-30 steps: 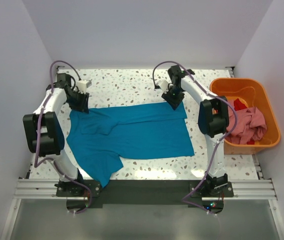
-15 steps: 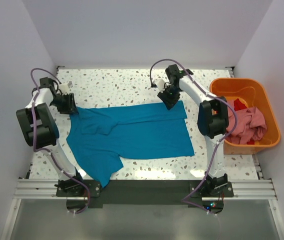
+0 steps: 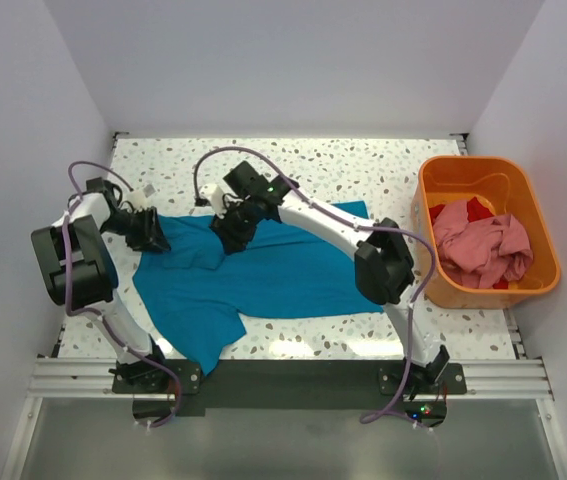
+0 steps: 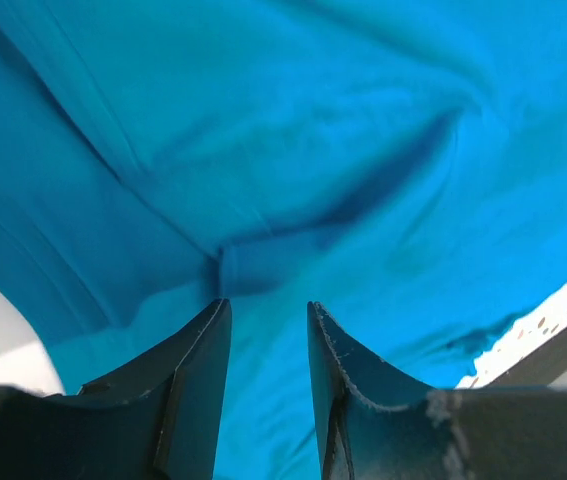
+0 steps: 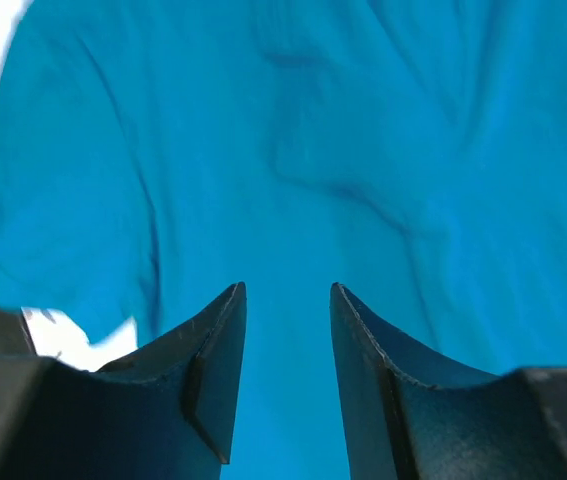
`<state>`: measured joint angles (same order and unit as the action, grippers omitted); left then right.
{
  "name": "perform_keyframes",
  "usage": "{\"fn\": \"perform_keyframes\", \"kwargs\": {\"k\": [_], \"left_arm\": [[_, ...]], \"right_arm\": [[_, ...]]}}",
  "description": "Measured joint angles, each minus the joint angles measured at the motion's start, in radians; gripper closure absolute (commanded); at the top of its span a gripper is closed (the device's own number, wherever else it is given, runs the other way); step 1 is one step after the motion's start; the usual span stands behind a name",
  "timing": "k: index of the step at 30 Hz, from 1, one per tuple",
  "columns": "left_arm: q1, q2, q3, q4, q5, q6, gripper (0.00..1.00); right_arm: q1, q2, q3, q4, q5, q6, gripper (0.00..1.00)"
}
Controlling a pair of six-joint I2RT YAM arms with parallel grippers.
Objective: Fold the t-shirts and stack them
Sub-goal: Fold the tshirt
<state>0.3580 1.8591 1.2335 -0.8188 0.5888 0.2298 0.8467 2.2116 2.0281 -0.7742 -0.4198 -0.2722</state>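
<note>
A teal-blue t-shirt [image 3: 293, 270] lies spread across the middle of the table, bunched near its upper left. My left gripper [image 3: 155, 234] hovers at the shirt's left edge; in the left wrist view its jaws [image 4: 268, 305] stand open over rumpled teal cloth [image 4: 293, 150], nothing between them. My right arm reaches far left across the shirt, and its gripper [image 3: 231, 232] sits over the bunched part. Its jaws [image 5: 288, 290] are open above the teal cloth [image 5: 343, 130]. A pink t-shirt [image 3: 483, 248] and a red one [image 3: 478, 208] lie crumpled in the tub.
The orange plastic tub [image 3: 468, 163] stands at the right edge of the speckled table [image 3: 293, 170]. White walls close in on the left, back and right. The shirt's lower left sleeve [image 3: 198, 345] hangs toward the table's near edge.
My right arm swung from the shirt's far right corner leftward to the bunched upper-left part. My left gripper shifted onto the shirt's left edge. Both jaws opened somewhat.
</note>
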Motion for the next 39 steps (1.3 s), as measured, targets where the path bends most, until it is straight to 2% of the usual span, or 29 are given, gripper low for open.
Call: {"fn": "perform_keyframes", "kwargs": {"k": [3, 12, 27, 33, 39], "left_arm": [[0.009, -0.048, -0.050, -0.021, 0.004, 0.022, 0.58], [0.017, -0.074, -0.074, -0.023, -0.015, 0.028, 0.58], [0.017, -0.034, -0.094, 0.000, -0.042, 0.024, 0.60], [0.017, -0.022, -0.095, 0.013, -0.042, 0.024, 0.63], [0.016, -0.019, -0.103, 0.019, -0.042, 0.024, 0.67]], "right_arm": [[0.027, 0.048, 0.026, 0.056, -0.002, 0.089, 0.52], [0.032, 0.175, 0.035, 0.157, 0.011, 0.310, 0.51], [0.066, 0.207, 0.035, 0.192, 0.037, 0.406, 0.50], [0.066, 0.232, 0.035, 0.196, 0.044, 0.414, 0.57], [0.066, 0.237, 0.035, 0.204, 0.059, 0.418, 0.70]]}}
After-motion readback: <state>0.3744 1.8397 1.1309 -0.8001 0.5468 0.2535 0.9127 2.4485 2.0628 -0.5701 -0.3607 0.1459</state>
